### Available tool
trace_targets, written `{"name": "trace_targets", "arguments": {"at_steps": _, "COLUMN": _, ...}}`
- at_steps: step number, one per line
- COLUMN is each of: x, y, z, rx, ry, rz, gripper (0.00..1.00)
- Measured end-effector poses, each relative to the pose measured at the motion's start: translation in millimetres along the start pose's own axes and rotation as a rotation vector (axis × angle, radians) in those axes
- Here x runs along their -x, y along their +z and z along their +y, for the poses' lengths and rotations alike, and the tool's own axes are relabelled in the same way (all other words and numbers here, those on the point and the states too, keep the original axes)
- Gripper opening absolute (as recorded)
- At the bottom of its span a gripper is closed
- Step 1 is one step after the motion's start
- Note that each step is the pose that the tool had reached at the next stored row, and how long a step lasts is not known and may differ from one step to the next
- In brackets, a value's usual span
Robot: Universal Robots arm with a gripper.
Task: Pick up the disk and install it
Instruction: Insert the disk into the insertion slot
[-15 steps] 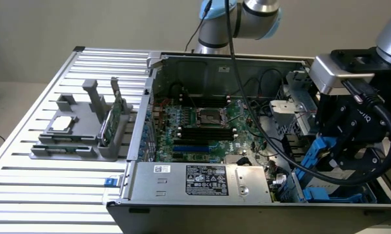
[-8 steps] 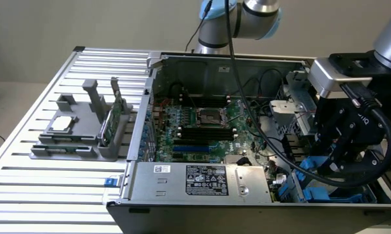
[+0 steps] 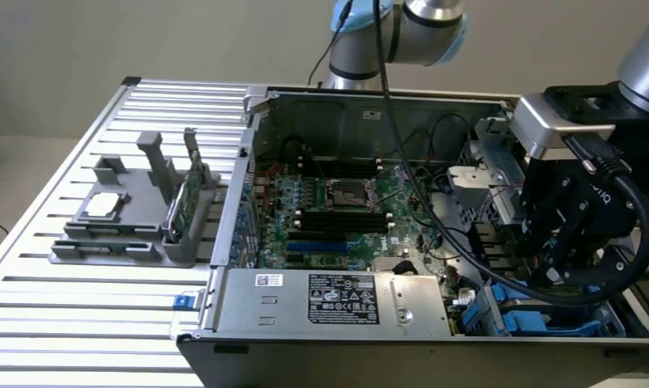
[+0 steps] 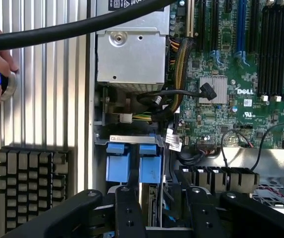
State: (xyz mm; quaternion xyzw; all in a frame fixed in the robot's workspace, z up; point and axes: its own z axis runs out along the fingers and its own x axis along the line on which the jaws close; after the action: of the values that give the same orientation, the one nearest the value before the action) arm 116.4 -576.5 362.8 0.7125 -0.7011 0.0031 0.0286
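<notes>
Disk point(image 4: 149, 166) sits in its blue frame in the drive bay of the open computer case point(image 3: 410, 96), beside the power supply point(image 3: 335, 301), at the exterior view's right; my gripper point(image 4: 163, 194) hangs right over it, jaws partly open, most likely pinching something.

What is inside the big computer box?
A green circuit board, black cables, a silver power box and blue holders. The gripper hides the corner beneath it.

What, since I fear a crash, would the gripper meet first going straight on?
Most likely the disk, whose blue frame sits in the bay just ahead of the gripper; depth is hard to judge.
</notes>
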Motion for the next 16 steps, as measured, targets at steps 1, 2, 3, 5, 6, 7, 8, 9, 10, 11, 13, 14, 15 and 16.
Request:
{"name": "trace_targets", "arguments": {"at_steps": 1, "x": 0.1, "y": -0.1, "z": -0.7, "rx": -0.0001, "ry": 0.0, "rz": 0.0005, "gripper": 0.4}}
{"name": "trace_targets", "arguments": {"at_steps": 2, "x": 0.1, "y": -0.2, "z": -1.5, "rx": -0.0001, "ry": 0.0, "rz": 0.0008, "gripper": 0.4}}
{"name": "trace_targets", "arguments": {"at_steps": 3, "x": 0.1, "y": -0.3, "z": -2.8, "rx": 0.0, "ry": 0.0, "rz": 0.0012, "gripper": 0.4}}
{"name": "trace_targets", "arguments": {"at_steps": 5, "x": 0.1, "y": -0.3, "z": -4.9, "rx": 0.0, "ry": 0.0, "rz": 0.0016, "gripper": 0.4}}
{"name": "trace_targets", "arguments": {"at_steps": 6, "x": 0.0, "y": -0.3, "z": -6.1, "rx": 0.0, "ry": 0.0, "rz": 0.0018, "gripper": 0.4}}
{"name": "trace_targets", "arguments": {"at_steps": 7, "x": 0.0, "y": -0.2, "z": -7.4, "rx": 0.0, "ry": 0.0, "rz": 0.0019, "gripper": 0.4}}
{"name": "trace_targets", "arguments": {"at_steps": 8, "x": 0.0, "y": -0.2, "z": -8.7, "rx": 0.0, "ry": 0.0, "rz": 0.002, "gripper": 0.4}}
{"name": "trace_targets", "arguments": {"at_steps": 9, "x": 0.0, "y": -0.2, "z": -10.1, "rx": 0.0, "ry": 0.0, "rz": 0.002, "gripper": 0.4}}
{"name": "trace_targets", "arguments": {"at_steps": 10, "x": 0.0, "y": -0.1, "z": -11.4, "rx": 0.0, "ry": 0.0, "rz": 0.0021, "gripper": 0.4}}
{"name": "trace_targets", "arguments": {"at_steps": 11, "x": 0.0, "y": 0.0, "z": -12.7, "rx": 0.0, "ry": 0.0, "rz": 0.002, "gripper": 0.4}}
{"name": "trace_targets", "arguments": {"at_steps": 13, "x": 0.0, "y": 0.0, "z": -15.1, "rx": 0.0, "ry": 0.0, "rz": 0.0023, "gripper": 0.4}}
{"name": "trace_targets", "arguments": {"at_steps": 14, "x": 0.0, "y": -0.1, "z": -16.0, "rx": 0.0, "ry": 0.0, "rz": 0.0028, "gripper": 0.4}}
{"name": "trace_targets", "arguments": {"at_steps": 15, "x": 0.0, "y": -0.1, "z": -16.8, "rx": 0.0, "ry": 0.0, "rz": 0.0033, "gripper": 0.4}}
{"name": "trace_targets", "arguments": {"at_steps": 16, "x": 0.0, "y": -0.1, "z": -17.8, "rx": 0.0, "ry": 0.0, "rz": 0.0038, "gripper": 0.4}}
